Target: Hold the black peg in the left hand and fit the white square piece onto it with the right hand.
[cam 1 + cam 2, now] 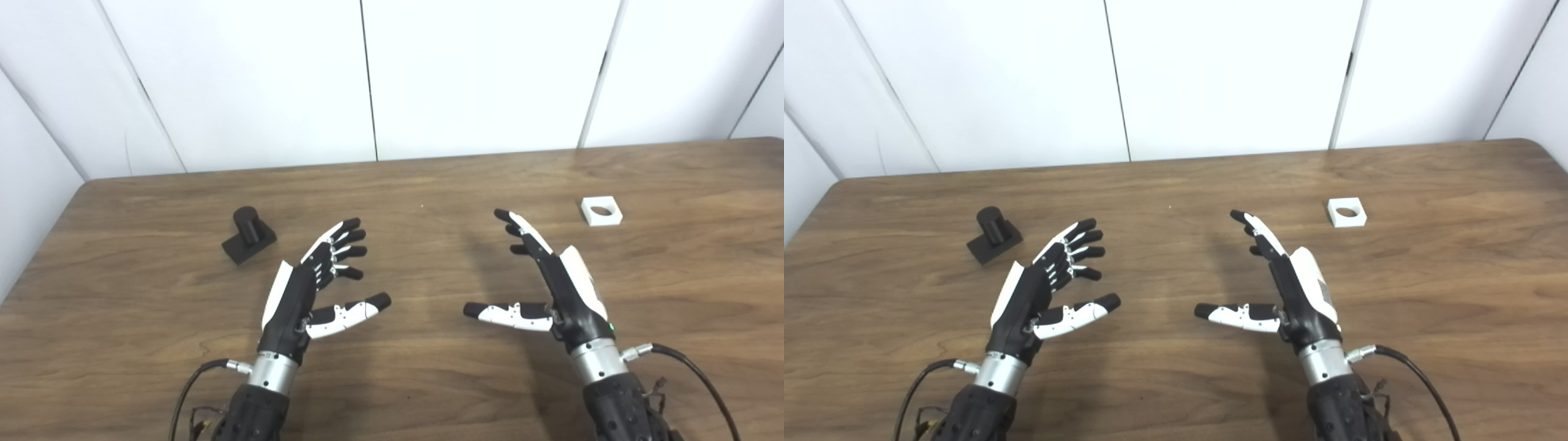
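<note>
The black peg (248, 234), a short cylinder standing on a square black base, sits on the wooden table (429, 184) at the left. My left hand (318, 278) hovers open just right of and nearer than the peg, fingers spread, holding nothing. The white square piece (601, 211), with a round hole through it, lies flat at the right. Left of and nearer than that piece, my right hand (542, 282) is open too, thumb pointing inward, with nothing in it. Both hands are apart from the objects.
White wall panels (367, 79) rise behind the table's far edge. The table's left edge runs well away from the peg. Bare wood lies between the two hands and in front of them.
</note>
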